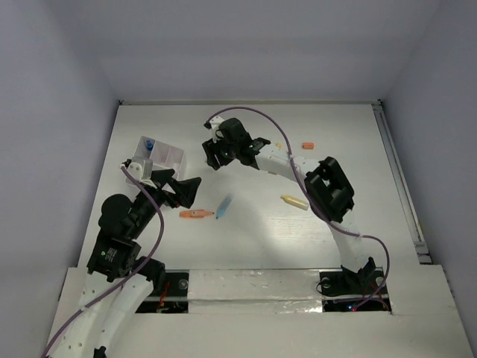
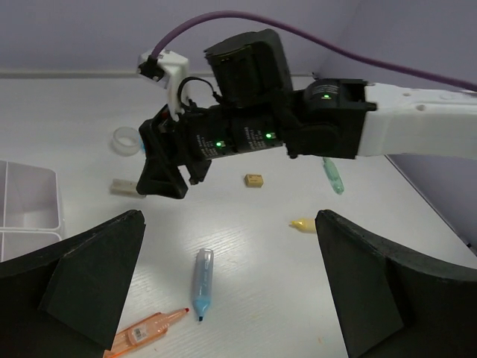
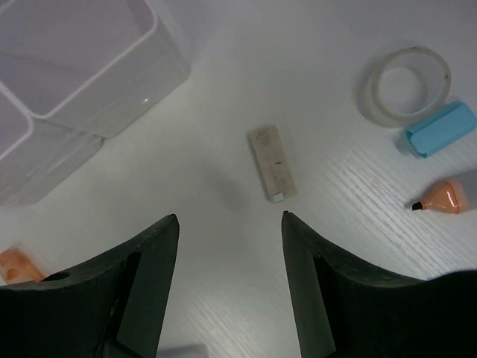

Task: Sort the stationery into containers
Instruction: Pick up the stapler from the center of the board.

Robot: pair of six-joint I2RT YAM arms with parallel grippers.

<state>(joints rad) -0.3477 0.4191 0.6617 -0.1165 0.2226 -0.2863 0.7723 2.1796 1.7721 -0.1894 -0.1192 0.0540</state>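
Right wrist: right end effector (image 3: 231, 218) open, empty, near eraser (image 3: 273, 163); left end effector (image 2: 229, 216) gaping.

White wood-grained bench (image 1: 261, 239): orange marker (image 1: 195, 214), blue marker (image 1: 224, 205), yellow marker (image 1: 294, 201), white box (image 1: 175, 153), purple cable (image 2: 223, 13) overhead!

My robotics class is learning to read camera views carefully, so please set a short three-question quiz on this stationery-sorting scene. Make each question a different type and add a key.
1. True or false: the right gripper is clamped on the beige block.
2. Multiple choice: in the top view, which lies closest to the orange pen? A the blue pen; B the yellow pen; C the green pen.
3. Short answer: in the right wrist view, what ring-shaped thing lies beside the light blue piece?
Key: 1 false: its jaws stand open and the block lies loose ahead of them. 2 A. 3 the clear tape roll.
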